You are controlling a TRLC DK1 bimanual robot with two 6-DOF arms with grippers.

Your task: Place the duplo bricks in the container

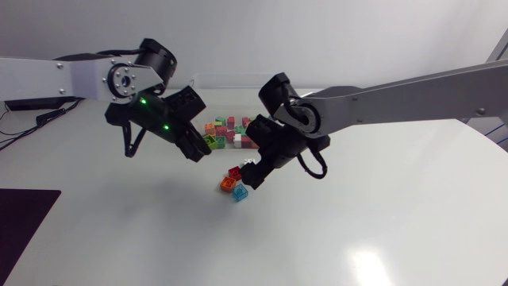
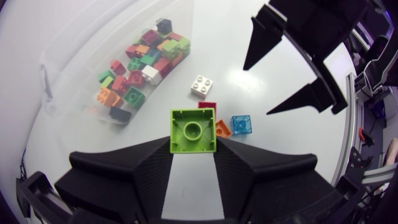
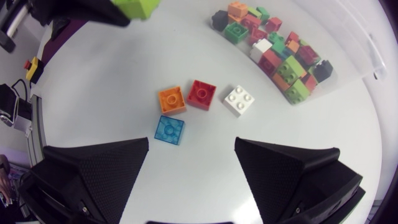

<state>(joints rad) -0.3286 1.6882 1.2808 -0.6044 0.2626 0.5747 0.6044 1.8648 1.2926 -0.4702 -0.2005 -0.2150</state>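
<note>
Left wrist view: our left gripper is clenched on the lime brick, so we clear the container wall fully before letting go.

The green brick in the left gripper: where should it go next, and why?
Probably carry the lime-green square duplo brick over the clear plastic container and let go. The left gripper is shut on it, and the container lies just ahead, holding many coloured bricks.
</note>
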